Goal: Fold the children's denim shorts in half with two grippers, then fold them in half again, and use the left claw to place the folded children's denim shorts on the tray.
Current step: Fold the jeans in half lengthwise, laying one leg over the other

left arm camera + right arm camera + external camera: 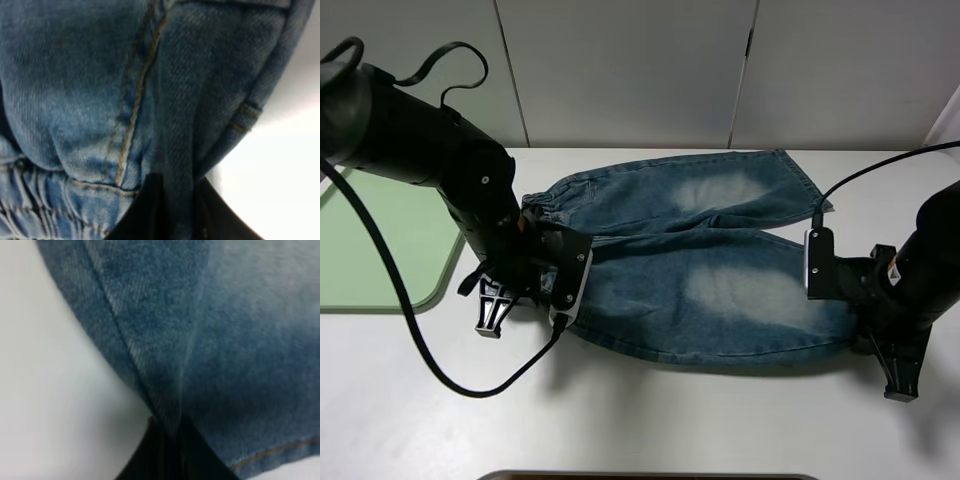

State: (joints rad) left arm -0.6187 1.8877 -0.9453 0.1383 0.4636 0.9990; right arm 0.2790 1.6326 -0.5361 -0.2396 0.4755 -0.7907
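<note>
Both jaws pinch shorts [720, 265] edge | left claw [172, 210] at waistband, right gripper [170, 447] at hem | open table [670, 420] in front

Robot test bench in a lab-like room.
A bare white tabletop [720, 425] meets plain white wall panels [630, 70] at 12 o'clock. A black left arm [430, 150] at 9 o'clock and a black right arm [932, 268] at 3 o'clock reach over it, trailing black cable [470, 394]; a pale-green tray [380, 240] lies at 9 o'clock.

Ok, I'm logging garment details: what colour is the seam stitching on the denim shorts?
Golden-tan stitching on the blue denim shorts; clearest in the left wrist view.
</note>
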